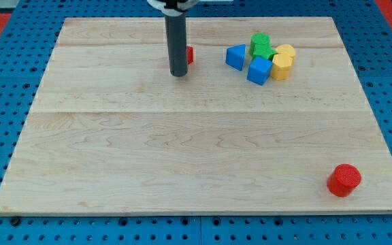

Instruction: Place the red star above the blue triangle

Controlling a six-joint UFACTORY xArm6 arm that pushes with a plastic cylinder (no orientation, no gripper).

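The red star (190, 55) lies near the view's top, left of centre, mostly hidden behind my rod, so only its right edge shows. My tip (178, 73) rests on the board just left of and slightly below the star, touching or nearly touching it. The blue triangle (235, 56) lies to the star's right, at about the same height, with a bare gap between them. It sits at the left edge of a cluster of blocks.
The cluster at the view's top right holds a blue cube (258, 70), a green block (260, 45) and a yellow block (283, 61). A red cylinder (344, 180) stands alone at the bottom right. The wooden board (182, 150) lies on a blue perforated table.
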